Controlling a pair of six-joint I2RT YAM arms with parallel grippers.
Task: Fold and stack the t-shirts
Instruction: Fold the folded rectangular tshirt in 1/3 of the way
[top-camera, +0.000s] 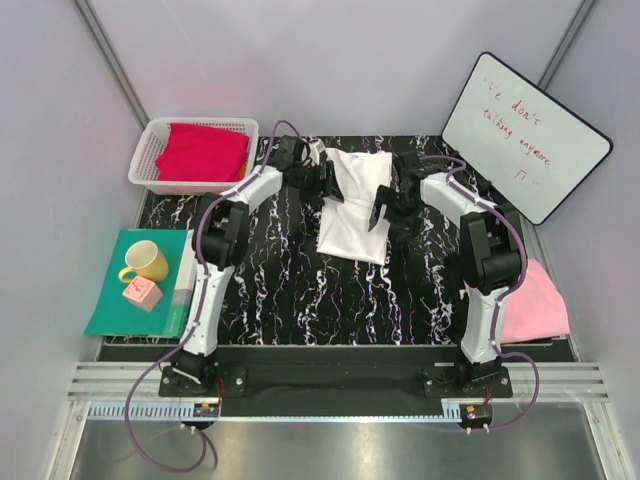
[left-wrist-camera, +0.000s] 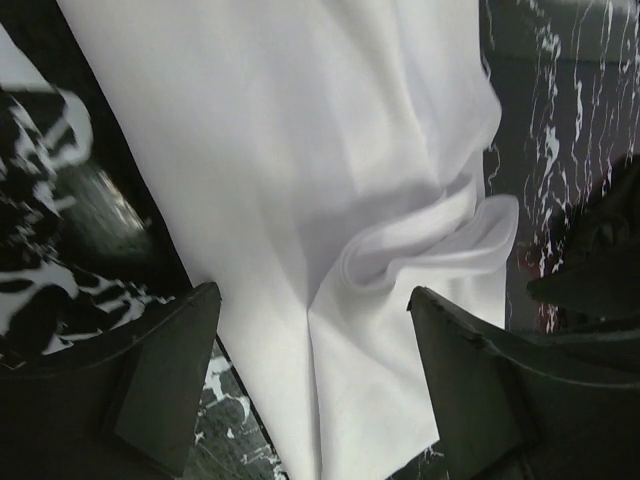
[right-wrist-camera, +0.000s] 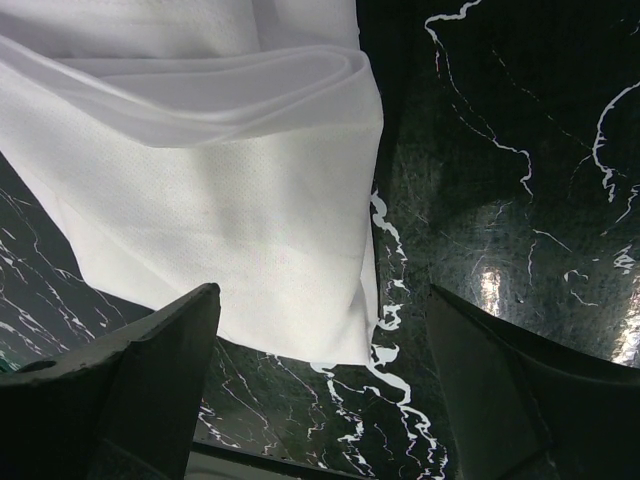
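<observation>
Getting the white t-shirt ready for its next fold

The left gripper (left-wrist-camera: 312, 295) has its two fingers wide apart and holds nothing. The right gripper (right-wrist-camera: 322, 292) is the same, open and empty. The white t-shirt (left-wrist-camera: 280, 150) lies right under both of them on the black table (right-wrist-camera: 500, 150), with one gripper at each side of it.

I think the job now is to fold this shirt one more time. To do it well, each gripper should come down on its own edge and pinch all the layers, not just the top one. Just ahead of the left gripper the cloth puffs up in a loose curl. That spot needs care or it will make a lump. Under the right gripper a corner of the shirt pokes out, with stacked layers just ahead of it. Both grippers should lift together and lay the cloth down flat.

The shirt is white, thin and soft. It is folded into a long shape with a few wrinkles, and its edges do not all line up.

Farther out, the red t-shirt (top-camera: 203, 152) rests in a white basket (top-camera: 145, 150) off to the left of the left gripper. The pink t-shirt (top-camera: 540, 295) lies well behind the right gripper, beside that arm's lower part. Nothing is stacked yet.
</observation>
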